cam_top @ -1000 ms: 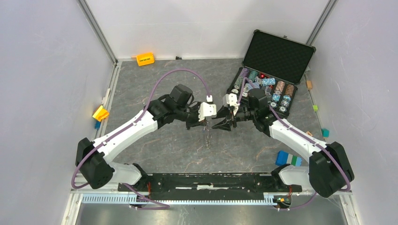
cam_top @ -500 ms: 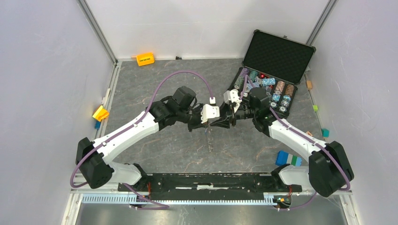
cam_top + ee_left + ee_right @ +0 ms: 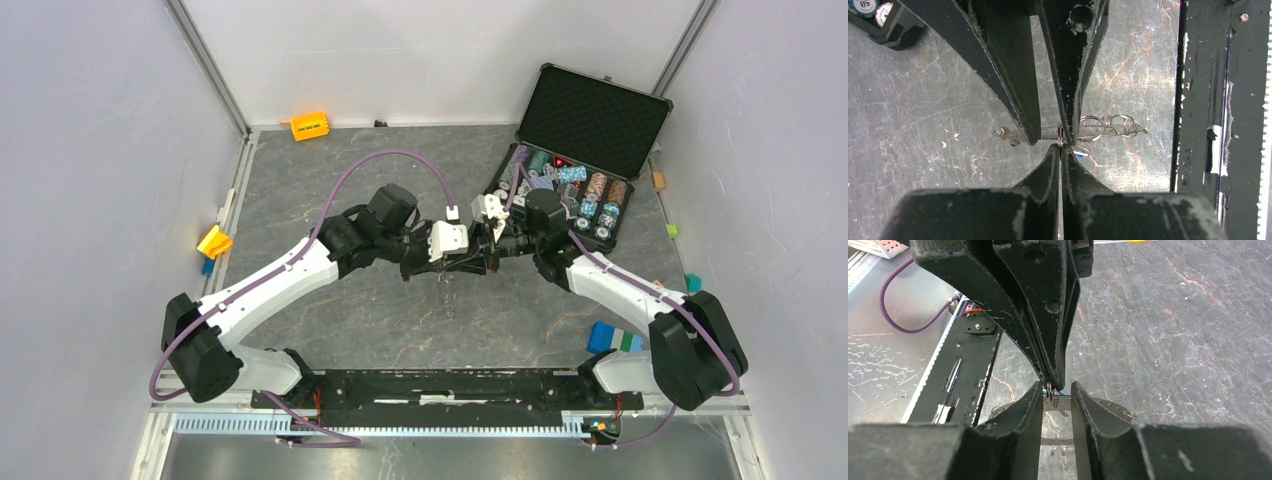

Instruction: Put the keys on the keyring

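My left gripper (image 3: 457, 264) is shut, pinching a small wire ring (image 3: 1060, 138) at its fingertips (image 3: 1060, 148). The keyring (image 3: 445, 291), a flat grey band carrying small rings, hangs from that ring above the table; it shows as a thin strip (image 3: 1045, 133) in the left wrist view and as a curved band (image 3: 1108, 406) in the right wrist view. A sliver of blue (image 3: 1079, 154), probably a key's head, sits beside the tips. My right gripper (image 3: 479, 262) faces the left one, its jaws (image 3: 1055, 390) apart, one on each side of the left fingertips (image 3: 1050, 375) and the ring.
An open black case (image 3: 590, 125) with rows of poker chips (image 3: 585, 195) stands at the back right, just behind the right arm. Small blocks lie around the edges: orange (image 3: 309, 126), yellow (image 3: 214, 241), blue and green (image 3: 613, 338). A black rail (image 3: 450, 385) runs along the near edge.
The right gripper has moved left up to the left gripper's tips and its jaws have narrowed. The left gripper shifted slightly right, still shut, with the keyring hanging from it.
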`<action>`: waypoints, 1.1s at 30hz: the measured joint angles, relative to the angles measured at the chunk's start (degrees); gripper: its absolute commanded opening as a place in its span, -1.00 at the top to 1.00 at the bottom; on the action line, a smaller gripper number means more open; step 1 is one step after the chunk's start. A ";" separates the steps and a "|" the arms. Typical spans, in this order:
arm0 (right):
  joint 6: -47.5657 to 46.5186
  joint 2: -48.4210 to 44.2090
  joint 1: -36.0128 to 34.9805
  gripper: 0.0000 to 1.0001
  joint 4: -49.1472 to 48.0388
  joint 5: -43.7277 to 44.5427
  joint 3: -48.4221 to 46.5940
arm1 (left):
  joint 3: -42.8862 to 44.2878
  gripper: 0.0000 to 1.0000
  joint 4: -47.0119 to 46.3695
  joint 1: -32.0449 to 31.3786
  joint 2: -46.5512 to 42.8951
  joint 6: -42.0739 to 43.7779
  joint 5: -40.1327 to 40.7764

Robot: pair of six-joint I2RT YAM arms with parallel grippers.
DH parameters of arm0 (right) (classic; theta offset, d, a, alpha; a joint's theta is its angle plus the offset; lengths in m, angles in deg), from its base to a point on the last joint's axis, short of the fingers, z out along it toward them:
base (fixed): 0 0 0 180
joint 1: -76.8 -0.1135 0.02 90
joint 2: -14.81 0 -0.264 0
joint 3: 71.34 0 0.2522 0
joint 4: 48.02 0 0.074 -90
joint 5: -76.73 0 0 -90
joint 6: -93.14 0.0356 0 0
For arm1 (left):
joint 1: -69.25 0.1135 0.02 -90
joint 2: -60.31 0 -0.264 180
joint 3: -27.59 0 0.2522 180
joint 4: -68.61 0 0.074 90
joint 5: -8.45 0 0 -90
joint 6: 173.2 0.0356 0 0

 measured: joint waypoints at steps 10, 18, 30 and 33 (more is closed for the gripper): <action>0.87 0.15 -0.39 1.00 -0.35 -0.70 0.00 | 0.00 0.96 -0.09 0.02 0.00 -0.07 0.55; 1.33 0.13 -0.37 1.00 -1.70 -0.70 0.35 | 0.00 0.26 -0.68 0.15 -0.02 -0.31 0.83; 3.63 -0.90 0.07 1.00 -4.00 -2.29 0.98 | -3.06 -0.09 -3.63 8.39 -3.28 0.28 -7.67; 5.99 -1.46 0.35 1.00 -6.54 -2.89 1.60 | -3.34 0.00 -4.31 10.08 -2.86 0.92 -11.78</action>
